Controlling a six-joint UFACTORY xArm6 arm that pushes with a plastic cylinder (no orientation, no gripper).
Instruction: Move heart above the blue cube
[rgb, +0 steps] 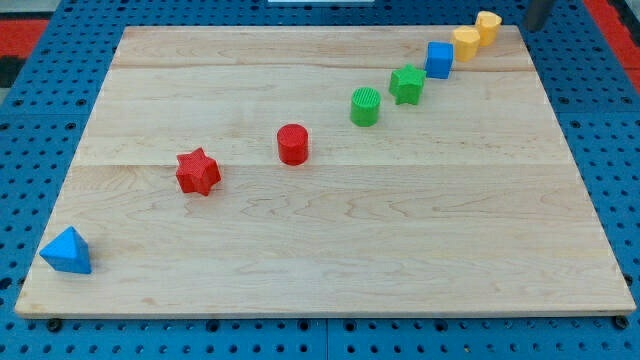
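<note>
The blue cube (439, 59) sits near the board's top right. Two yellow blocks lie just up and right of it in a diagonal line: one (466, 42) touching or nearly touching the cube, and one (488, 25) at the board's top edge. Which of them is the heart is hard to tell; the farther one looks lobed. My tip (535, 27) is at the view's top right, just off the board's corner, a short way right of the farther yellow block and not touching any block.
A green star (407, 84) and a green cylinder (365, 106) continue the diagonal down-left of the cube. A red cylinder (293, 144) and a red star (198, 171) lie mid-left. A blue triangle (67, 251) sits at the bottom-left corner of the wooden board (330, 250).
</note>
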